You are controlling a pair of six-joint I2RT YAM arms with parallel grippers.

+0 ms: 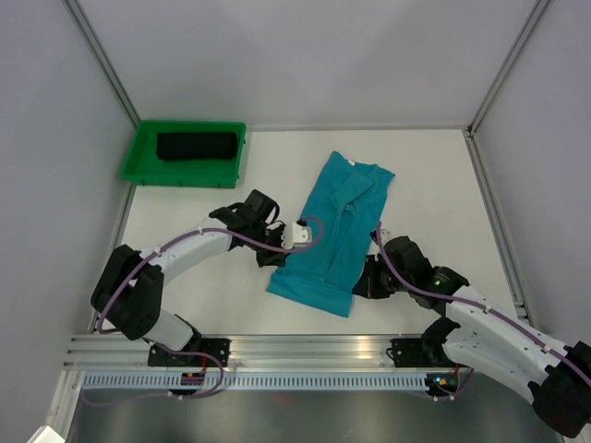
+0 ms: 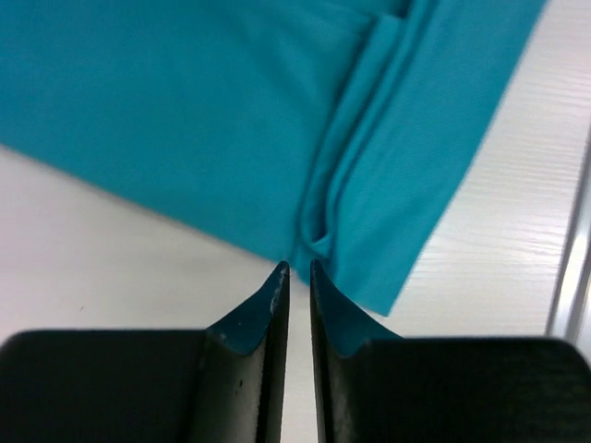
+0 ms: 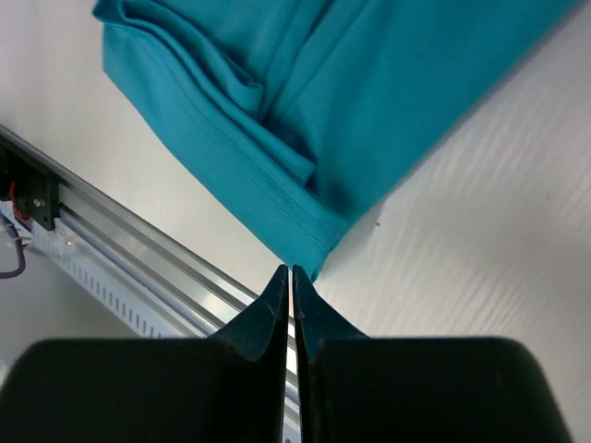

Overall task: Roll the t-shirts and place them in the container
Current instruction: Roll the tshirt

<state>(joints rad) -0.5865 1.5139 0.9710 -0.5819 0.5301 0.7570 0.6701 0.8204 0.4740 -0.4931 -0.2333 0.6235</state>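
I see the t-shirt [image 1: 337,231] flat in the mid of the white table [image 1: 443,185]. It's soft blue-green cloth, folded into a long strip w/ bumpy creases. Left gripper [image 2: 297,267] sits low at its left edge, fingers nearly together w/ a thin gap. Right gripper [image 3: 292,269] is at the near hem corner, fingers pressed together. Can't tell if either pinches cloth. Both arms bend in from the sides.

One teal t-shirt [image 1: 337,231], one green plastic tray [image 1: 138,166] holding one dark rolled bundle [image 1: 196,146], and two robot arms, the left arm [image 1: 185,247] and the right arm [image 1: 489,318], on one white tabletop [image 1: 434,185].
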